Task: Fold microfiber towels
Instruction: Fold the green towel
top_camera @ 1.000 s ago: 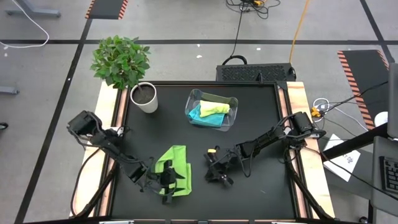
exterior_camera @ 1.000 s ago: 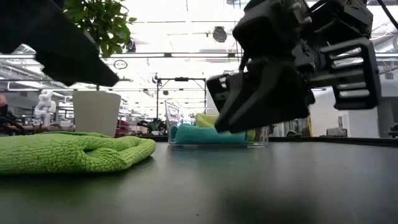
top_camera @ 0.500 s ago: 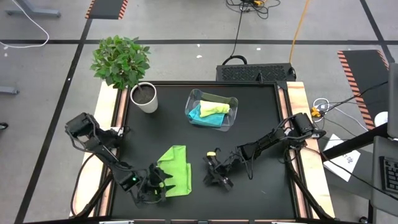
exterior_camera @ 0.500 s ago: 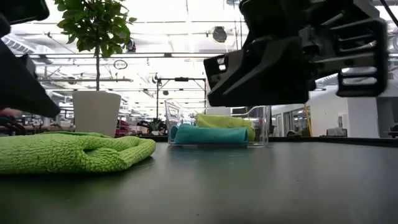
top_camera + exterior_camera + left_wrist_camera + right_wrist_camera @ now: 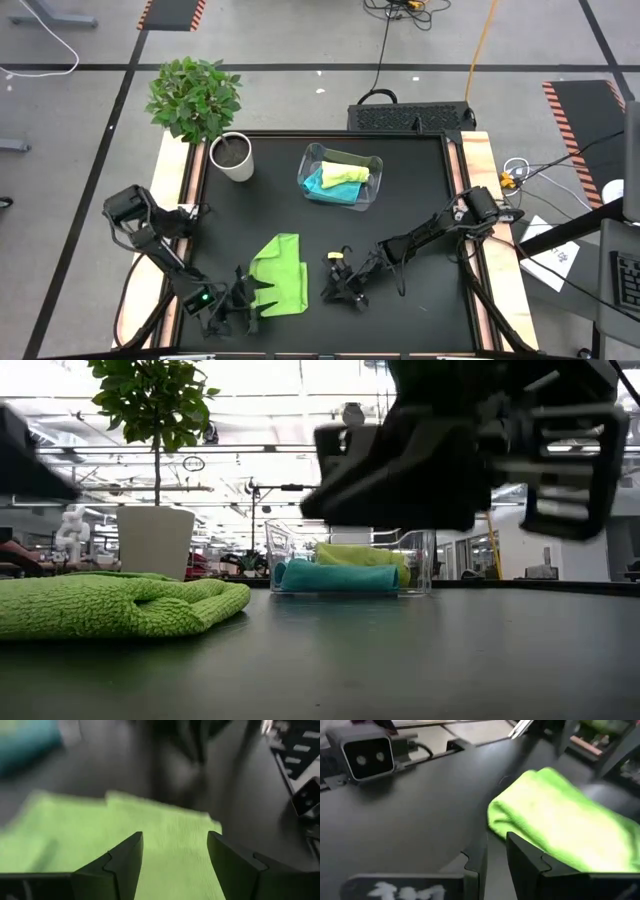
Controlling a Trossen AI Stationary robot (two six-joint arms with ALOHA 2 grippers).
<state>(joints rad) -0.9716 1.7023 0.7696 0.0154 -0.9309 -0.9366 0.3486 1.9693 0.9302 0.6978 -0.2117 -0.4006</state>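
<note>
A: Step in hand? Folding the bright green towel (image 5: 280, 275), at six o'clock on the table (image 5: 420, 200). Left gripper (image 5: 240, 303) spread, empty, beside its seven o'clock corner; right gripper (image 5: 340, 285) narrowly parted, empty, at three.

B: Next, probably: pinching an edge, doubling over. Count: three towels, turquoise towel (image 5: 328, 184) and pale yellow-green towel (image 5: 350, 170) in one clear bin (image 5: 308, 160), twelve o'clock; two grippers.

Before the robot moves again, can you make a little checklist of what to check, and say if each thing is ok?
1. Green towel lies folded on the table, nothing holding it: ok.
2. Left gripper jaws open, beside the towel: ok.
3. Right gripper empty, jaws nearly closed: ok.
4. Blue towel and yellow towel in the bin: ok.
5. Fold edges neat: cannot tell.
</note>
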